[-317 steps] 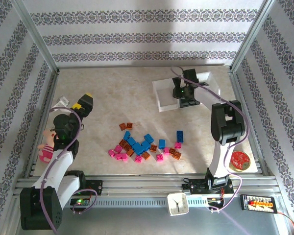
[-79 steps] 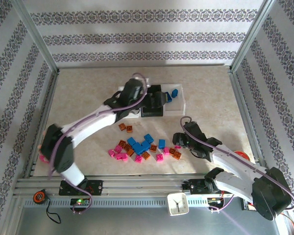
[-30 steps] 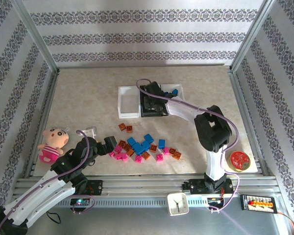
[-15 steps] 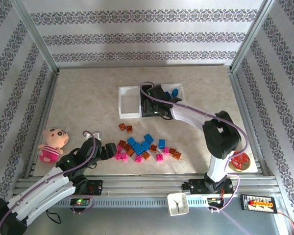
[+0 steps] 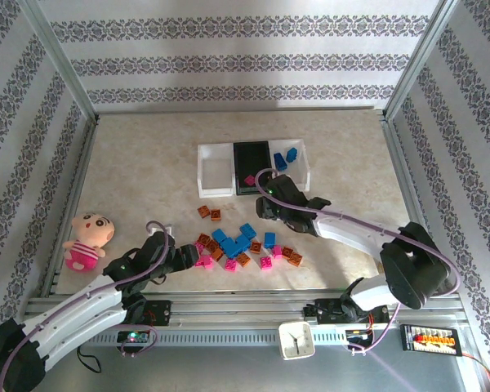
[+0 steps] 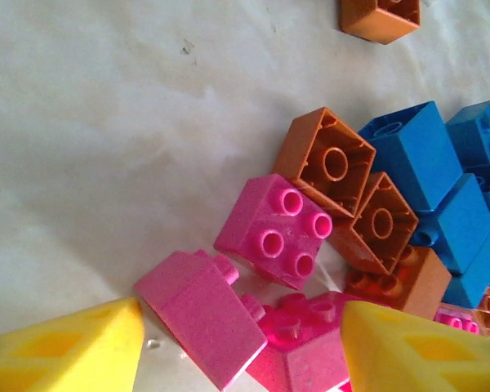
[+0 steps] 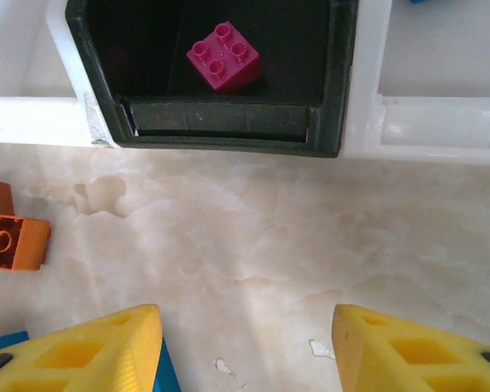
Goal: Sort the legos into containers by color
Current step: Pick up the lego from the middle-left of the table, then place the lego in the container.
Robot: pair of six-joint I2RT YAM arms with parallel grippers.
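The left gripper (image 6: 243,314) stands partly open astride two magenta legos, one tilted (image 6: 200,314) and one flat (image 6: 298,355), at the left end of the pile (image 5: 243,243) near the table's (image 5: 139,155) near edge. The right gripper (image 7: 247,318) is open and empty, over bare table just before the black container (image 7: 229,131), which holds one magenta brick (image 7: 224,55). Blue bricks (image 5: 286,157) lie in the right white container (image 5: 305,167).

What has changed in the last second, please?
The right gripper drew back from the black bin, leaving a pink lego inside; jaws open. The left gripper moved in over loose pink legos. Blue legos in the right bin stayed.
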